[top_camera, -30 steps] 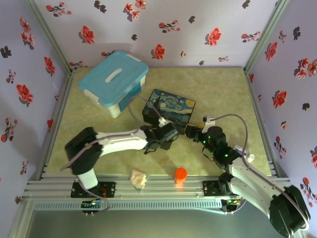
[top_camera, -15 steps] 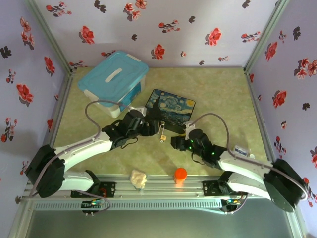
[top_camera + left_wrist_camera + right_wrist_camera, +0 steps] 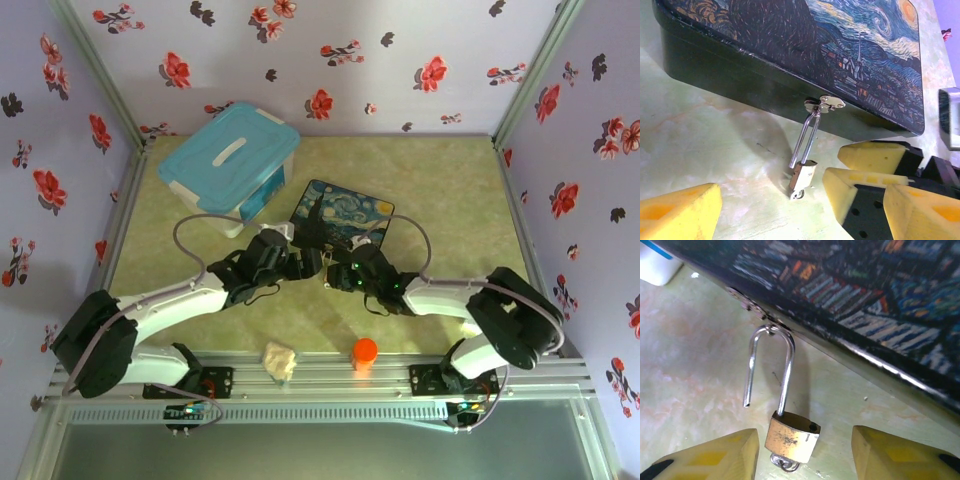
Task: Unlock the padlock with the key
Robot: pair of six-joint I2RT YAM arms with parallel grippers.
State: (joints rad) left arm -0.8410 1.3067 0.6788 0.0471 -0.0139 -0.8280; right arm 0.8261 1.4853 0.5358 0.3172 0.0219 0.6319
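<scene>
While left pincer (image 3: 315,262) and right pincer (image 3: 833,165) gape, the right wrist view shows the padlock (image 3: 791,436) open.

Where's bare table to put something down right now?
Free: far right, between painted box and right wall; left, between blue-lidded bin and left arm. Crowded: before the box, left gripper and right gripper flank the padlock.

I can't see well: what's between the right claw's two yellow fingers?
The padlock, its shackle open and hooked on the painted box. The right wrist view shows it.
</scene>
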